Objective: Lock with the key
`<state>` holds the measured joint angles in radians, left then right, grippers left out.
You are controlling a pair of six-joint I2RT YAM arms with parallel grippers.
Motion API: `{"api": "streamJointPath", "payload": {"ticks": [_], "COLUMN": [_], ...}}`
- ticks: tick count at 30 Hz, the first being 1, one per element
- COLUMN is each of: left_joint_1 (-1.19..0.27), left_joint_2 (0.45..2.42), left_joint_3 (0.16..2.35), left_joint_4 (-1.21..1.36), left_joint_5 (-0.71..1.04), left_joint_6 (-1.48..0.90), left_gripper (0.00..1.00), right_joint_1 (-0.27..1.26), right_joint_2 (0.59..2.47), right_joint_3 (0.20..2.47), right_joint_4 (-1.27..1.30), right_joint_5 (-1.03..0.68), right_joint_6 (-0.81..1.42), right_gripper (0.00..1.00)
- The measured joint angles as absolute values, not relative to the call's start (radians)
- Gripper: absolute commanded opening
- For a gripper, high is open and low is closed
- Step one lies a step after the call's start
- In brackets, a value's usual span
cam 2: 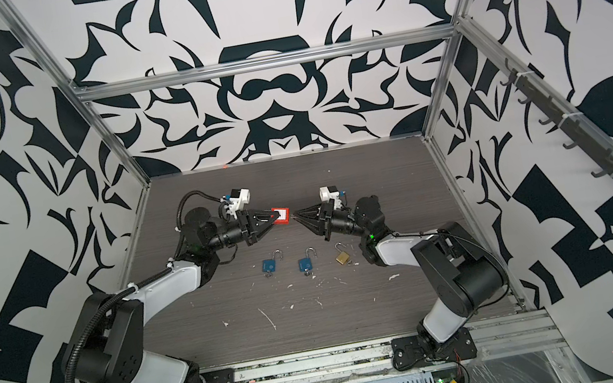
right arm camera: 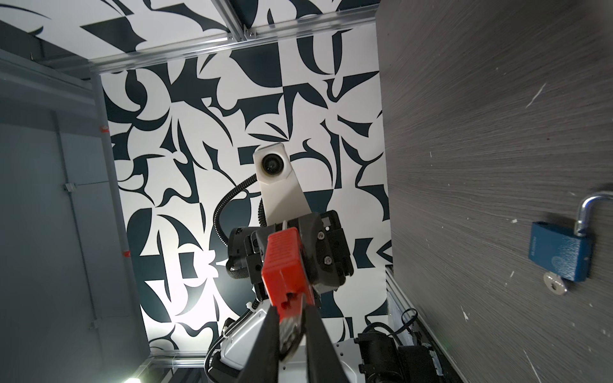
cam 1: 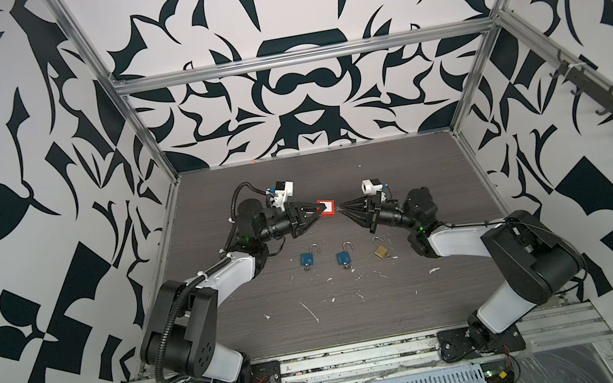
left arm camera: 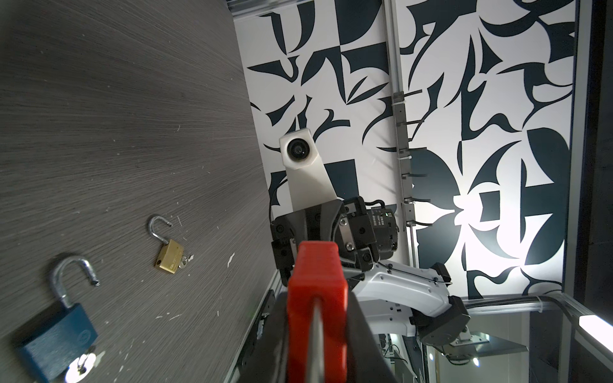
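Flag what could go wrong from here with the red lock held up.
1. The left claw holds the red lock in mid-air by its tips; turning the key may twist it loose.
2. The right claw is closing on only the key's small head, so it may slip or pull the key out.

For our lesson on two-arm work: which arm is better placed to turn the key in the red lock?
Right. The right gripper brackets the key at the red lock's end; the left gripper is busy holding that lock aloft.
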<state>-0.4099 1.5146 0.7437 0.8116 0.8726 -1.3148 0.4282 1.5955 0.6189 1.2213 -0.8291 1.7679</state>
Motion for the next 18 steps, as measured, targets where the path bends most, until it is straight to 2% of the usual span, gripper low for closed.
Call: {"api": "streamJointPath", "payload": {"ticks": [4, 7, 18], "left_joint_1": [-0.410, -0.410, -0.410], "left_joint_2": [1.521, 1.539, 1.546], "left_joint_3": [0.744, 0.742, 0.719], "left_joint_4": [0.831, 0.852, 0.902], "left_joint_5": [0.875, 0.877, 0.881], "left_joint_6": [-1.326, -1.343, -1.377], "left_gripper": [0.00, 0.00, 0.00], "right_joint_1": [0.428, 0.428, 0.425], "right_joint_2": [1.641, 1.666, 1.672], "right_joint_3": [0.636, 0.639, 0.636], "right_joint_4": [1.291, 1.324, 1.338], "right_joint_5": [-0.857, -0.871, -0.899], "right_joint_6": [1.747, 1.732, 1.656], "right_gripper": [0.13, 0.07, 0.00]}}
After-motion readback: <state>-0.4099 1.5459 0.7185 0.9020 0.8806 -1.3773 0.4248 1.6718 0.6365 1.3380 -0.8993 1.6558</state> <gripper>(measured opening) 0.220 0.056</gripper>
